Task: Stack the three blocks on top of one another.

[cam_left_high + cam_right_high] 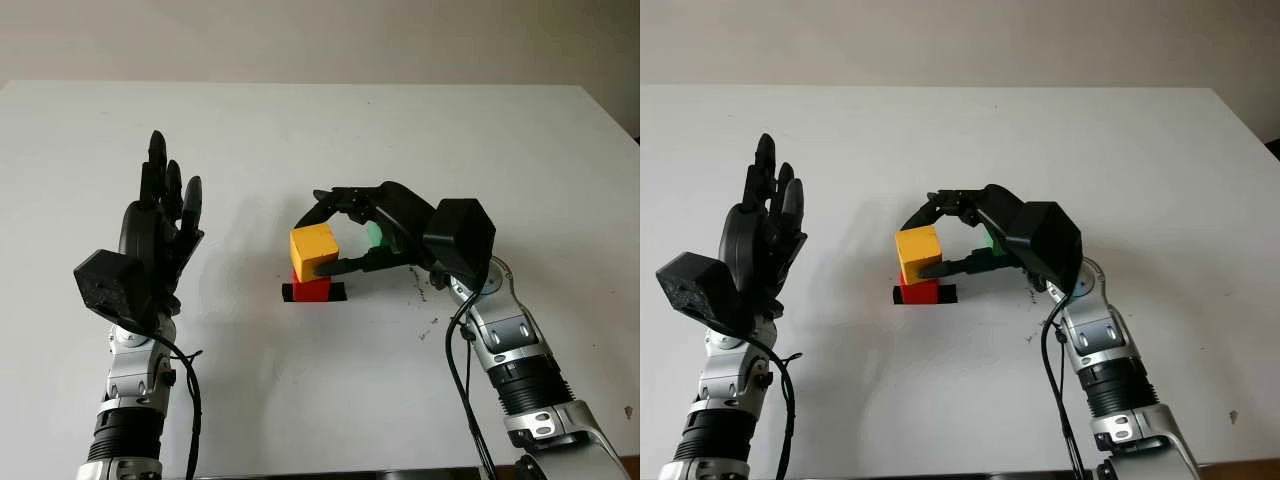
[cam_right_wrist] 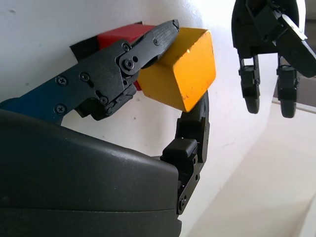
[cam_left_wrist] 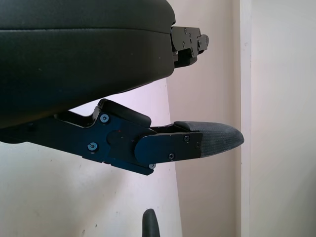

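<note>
The right hand (image 1: 335,235) is closed around the yellow block (image 1: 314,250), one finger (image 2: 148,42) pressed on the near side face and the opposing fingers curled round the far side — a pinch across the block's flanks that leaves its underside free to meet whatever lies below. The block sits on, or just above, the red block (image 1: 310,289); whether the two faces are fully in contact cannot be told, and the yellow one looks slightly turned relative to the red. The grip is just starting to open, probably because the placement is settled: letting go before the faces lie flush could tip the upper block off.

The red block stands on a strip of black tape (image 1: 338,292), apparently the mark for the stack's base, near the middle of the white table (image 1: 500,150). The green block (image 1: 376,236) lies just behind the right hand, towards the table's far edge and partly hidden by the palm — close by, presumably so it can be taken as the third tier.

The left hand (image 1: 160,235) is open and raised over the table's left side, well apart from the stack, where it cannot knock the blocks.
</note>
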You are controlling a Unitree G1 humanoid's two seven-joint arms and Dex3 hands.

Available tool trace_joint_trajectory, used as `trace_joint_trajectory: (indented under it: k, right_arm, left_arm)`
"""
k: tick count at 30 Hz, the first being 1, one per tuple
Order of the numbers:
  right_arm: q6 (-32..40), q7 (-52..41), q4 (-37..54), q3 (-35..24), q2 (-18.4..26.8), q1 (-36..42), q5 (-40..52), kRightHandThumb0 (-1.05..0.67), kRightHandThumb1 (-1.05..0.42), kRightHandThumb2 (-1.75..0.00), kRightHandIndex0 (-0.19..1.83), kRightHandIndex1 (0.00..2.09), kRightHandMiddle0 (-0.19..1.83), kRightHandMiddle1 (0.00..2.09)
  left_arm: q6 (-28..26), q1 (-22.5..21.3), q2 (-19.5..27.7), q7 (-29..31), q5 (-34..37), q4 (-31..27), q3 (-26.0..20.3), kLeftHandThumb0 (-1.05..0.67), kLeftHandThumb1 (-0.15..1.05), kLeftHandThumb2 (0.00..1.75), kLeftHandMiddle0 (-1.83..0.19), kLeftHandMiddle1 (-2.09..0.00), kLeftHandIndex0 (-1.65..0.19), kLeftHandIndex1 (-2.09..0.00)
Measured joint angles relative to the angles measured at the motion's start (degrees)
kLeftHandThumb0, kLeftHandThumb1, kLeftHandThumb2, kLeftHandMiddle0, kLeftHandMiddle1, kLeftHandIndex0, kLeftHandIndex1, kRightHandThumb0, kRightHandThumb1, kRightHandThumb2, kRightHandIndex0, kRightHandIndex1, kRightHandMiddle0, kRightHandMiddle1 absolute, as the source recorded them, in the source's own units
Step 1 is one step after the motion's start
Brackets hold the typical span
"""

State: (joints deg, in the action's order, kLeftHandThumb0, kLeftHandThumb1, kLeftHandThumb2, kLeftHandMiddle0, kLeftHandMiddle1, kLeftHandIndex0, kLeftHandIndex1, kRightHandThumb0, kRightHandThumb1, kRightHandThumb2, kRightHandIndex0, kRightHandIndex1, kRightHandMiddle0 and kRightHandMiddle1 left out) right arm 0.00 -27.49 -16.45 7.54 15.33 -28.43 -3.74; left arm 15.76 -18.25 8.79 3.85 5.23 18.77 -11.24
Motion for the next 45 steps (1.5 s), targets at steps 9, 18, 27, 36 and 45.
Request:
trace_joint_trajectory:
  k: [9,18,27,36,45]
  right_arm:
    - [2.3,-3.2,0.8,1.5,1.6,0.0,-0.9,-0.68,-0.63,-0.04,-0.16,0.00,0.09,0.03]
    - [3.0,-5.5,3.0,0.9,2.9,0.0,0.5,-0.69,-0.61,-0.05,-0.19,0.00,-0.05,0.01]
    - [1.1,-4.2,7.3,-5.3,6.6,-2.6,3.5,-0.79,-0.68,-0.07,-0.19,0.00,0.02,0.05]
    - [-1.4,3.1,7.5,-10.2,10.9,-5.7,-0.1,-0.61,-0.77,-0.07,-0.13,0.04,0.14,0.11]
    - [-9.2,8.0,-0.6,-3.8,19.2,-8.7,-17.3,-0.50,-0.76,-0.05,-0.08,0.07,0.25,0.11]
  left_arm:
    - [0.0,0.0,0.0,-0.3,0.0,0.0,0.0,-0.74,1.05,0.45,0.05,-0.05,0.07,-0.05]
    - [0.0,0.0,0.0,0.1,0.1,0.0,0.0,-0.74,1.05,0.46,0.05,-0.05,0.07,-0.05]
    - [0.0,0.3,0.0,0.1,0.1,0.0,-0.1,-0.75,1.05,0.47,0.05,-0.05,0.07,-0.05]
    - [0.0,0.3,0.2,0.1,0.1,-0.3,-0.1,-0.72,1.05,0.49,0.06,-0.05,0.08,-0.05]
    - [0.0,0.3,0.2,0.4,1.0,-0.4,-0.1,-0.69,1.05,0.50,0.06,-0.05,0.07,-0.05]
